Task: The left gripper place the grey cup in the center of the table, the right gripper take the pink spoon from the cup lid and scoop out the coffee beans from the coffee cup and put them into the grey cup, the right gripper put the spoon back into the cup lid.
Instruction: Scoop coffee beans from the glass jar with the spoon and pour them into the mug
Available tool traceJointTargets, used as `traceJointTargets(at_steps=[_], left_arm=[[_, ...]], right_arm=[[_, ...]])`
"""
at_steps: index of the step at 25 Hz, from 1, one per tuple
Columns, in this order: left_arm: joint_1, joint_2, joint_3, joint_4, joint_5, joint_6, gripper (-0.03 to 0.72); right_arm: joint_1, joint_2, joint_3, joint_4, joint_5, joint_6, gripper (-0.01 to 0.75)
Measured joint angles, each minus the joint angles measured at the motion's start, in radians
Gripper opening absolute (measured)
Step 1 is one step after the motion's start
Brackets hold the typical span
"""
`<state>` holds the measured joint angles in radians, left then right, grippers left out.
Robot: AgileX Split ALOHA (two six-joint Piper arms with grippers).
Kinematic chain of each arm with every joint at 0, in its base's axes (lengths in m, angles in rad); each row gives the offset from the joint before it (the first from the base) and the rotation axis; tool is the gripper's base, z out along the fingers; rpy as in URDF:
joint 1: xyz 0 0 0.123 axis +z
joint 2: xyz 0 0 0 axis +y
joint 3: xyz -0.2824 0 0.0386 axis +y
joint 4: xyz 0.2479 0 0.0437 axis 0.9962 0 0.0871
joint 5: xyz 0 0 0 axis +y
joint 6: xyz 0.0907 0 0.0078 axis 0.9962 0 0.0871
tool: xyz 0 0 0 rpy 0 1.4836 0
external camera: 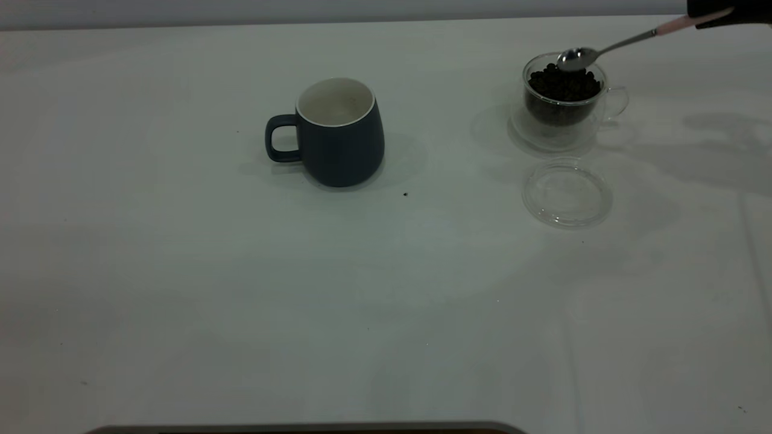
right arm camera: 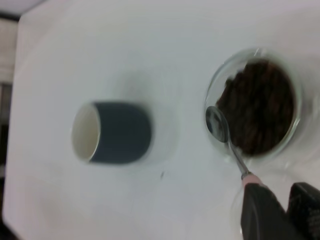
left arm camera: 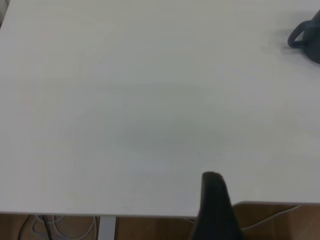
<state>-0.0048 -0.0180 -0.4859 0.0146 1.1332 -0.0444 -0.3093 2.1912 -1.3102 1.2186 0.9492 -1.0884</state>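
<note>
The grey cup (external camera: 341, 132) stands upright and empty near the middle of the table (external camera: 181, 289), handle to the left. The coffee cup (external camera: 564, 102) at the back right holds coffee beans (external camera: 564, 85). My right gripper (external camera: 718, 12) is shut on the pink spoon's handle (external camera: 678, 24). It holds the spoon's empty bowl (external camera: 576, 58) just over the beans at the cup's rim. In the right wrist view my gripper (right arm camera: 280, 202) holds the spoon (right arm camera: 218, 125) over the coffee cup (right arm camera: 257, 107), with the grey cup (right arm camera: 112, 132) beyond. The cup lid (external camera: 567, 193) lies empty in front of the coffee cup.
My left gripper (left arm camera: 214, 192) is parked at the table's edge, far from the grey cup (left arm camera: 306, 37), and is out of the exterior view. A dark speck (external camera: 405, 194) lies right of the grey cup. A dark bar (external camera: 301, 429) runs along the near edge.
</note>
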Motion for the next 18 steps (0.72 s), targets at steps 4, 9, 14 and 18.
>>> traceJointTargets(at_steps=[4, 9, 14, 18], left_arm=[[0.0, 0.0, 0.0, 0.0, 0.0, 0.0, 0.586], [0.0, 0.0, 0.0, 0.0, 0.0, 0.0, 0.586], [0.0, 0.0, 0.0, 0.0, 0.0, 0.001, 0.586], [0.0, 0.0, 0.0, 0.0, 0.0, 0.002, 0.586]], right_arm=[[0.016, 0.0, 0.0, 0.041, -0.078, -0.074, 0.113], [0.06, 0.007, 0.0, 0.046, -0.142, -0.168, 0.113], [0.091, 0.05, 0.0, 0.051, -0.194, -0.197, 0.113], [0.091, 0.074, 0.0, 0.059, -0.195, -0.199, 0.113]])
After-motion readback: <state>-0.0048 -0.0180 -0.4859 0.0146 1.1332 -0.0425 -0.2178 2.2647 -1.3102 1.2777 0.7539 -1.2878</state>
